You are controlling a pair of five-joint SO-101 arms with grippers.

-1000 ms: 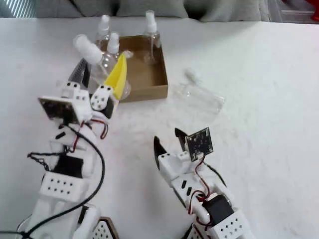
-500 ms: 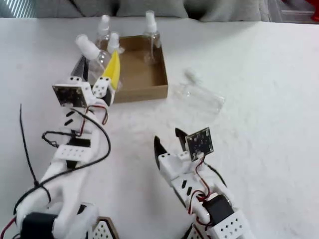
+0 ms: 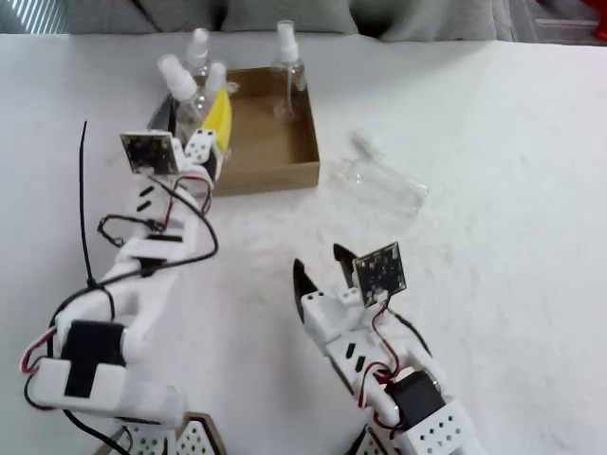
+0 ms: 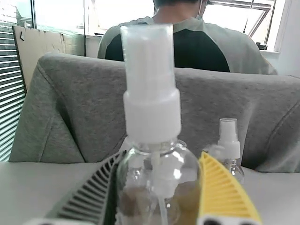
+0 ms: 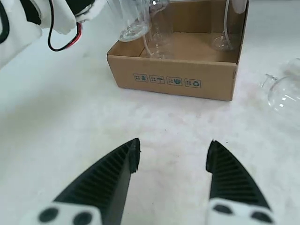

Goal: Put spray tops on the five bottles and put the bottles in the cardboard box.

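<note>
My left gripper (image 3: 194, 104) is shut on a clear bottle (image 3: 190, 112) with a white spray top (image 3: 176, 76), held upright at the left side of the cardboard box (image 3: 275, 156). In the left wrist view the bottle (image 4: 157, 187) sits between the grey finger (image 4: 89, 197) and the yellow finger (image 4: 225, 192). Three capped bottles (image 3: 286, 71) stand in or by the box. A topless bottle (image 3: 384, 185) lies on the table right of the box, with a loose spray top (image 3: 362, 142) beside it. My right gripper (image 5: 171, 154) is open above the bare table, short of the box (image 5: 178, 77).
The table is white, with free room in front of the box and to the right. In the right wrist view the lying bottle (image 5: 283, 91) is off to one side. A grey padded edge (image 4: 234, 98) runs behind the table.
The left arm has stretched away from me toward the box, carrying the capped bottle with it. The right arm has not moved.
</note>
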